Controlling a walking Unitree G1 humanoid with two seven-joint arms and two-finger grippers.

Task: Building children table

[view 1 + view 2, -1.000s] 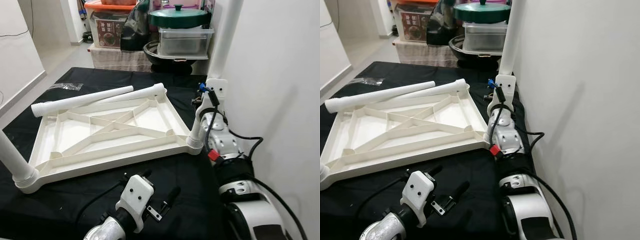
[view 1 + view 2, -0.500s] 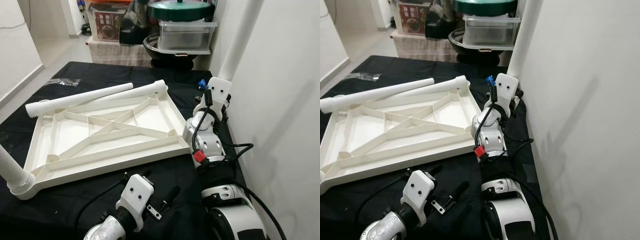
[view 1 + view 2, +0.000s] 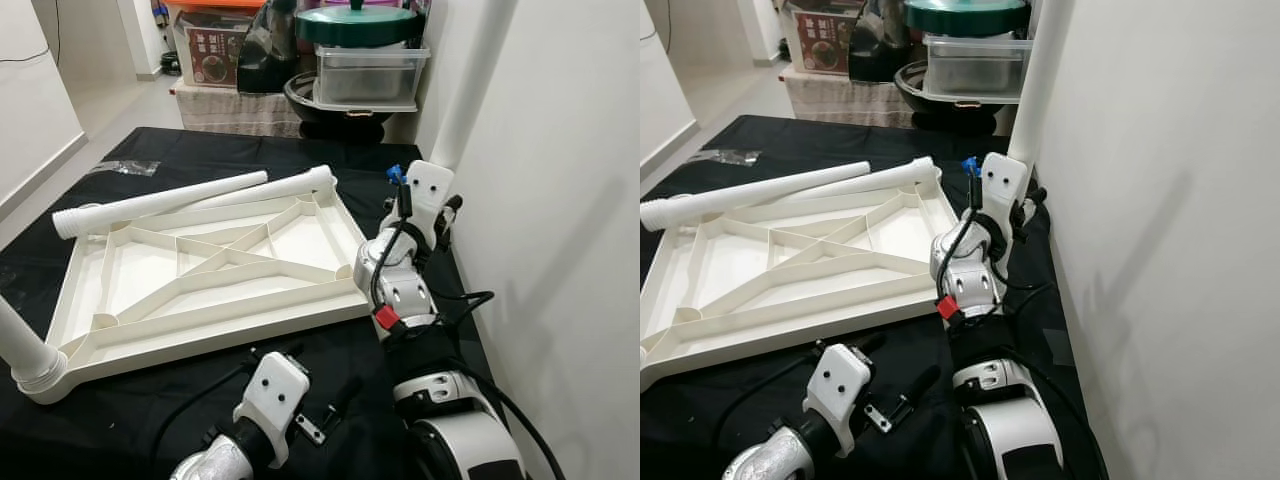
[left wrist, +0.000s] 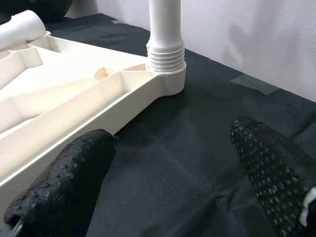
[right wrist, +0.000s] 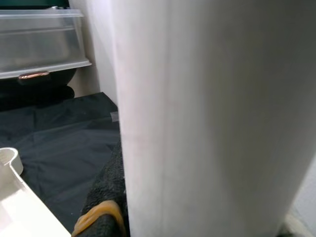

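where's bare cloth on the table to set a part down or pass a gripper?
Free: the black cloth beyond the two loose legs, up to the far edge, bar a small clear bag. Also the near strip between the tabletop frame and the left gripper. Crowded: the wall side, taken by the right gripper holding an upright leg.

My head views are bright and evenly lit, with sharp detail and no motion blur. The arm throws a soft grey shadow on the white wall [image 3: 1160,230]. The black worktop [image 3: 180,160] shows no glare. On my right wrist view the leg [image 5: 197,118] sits very close, washed out and soft in focus.
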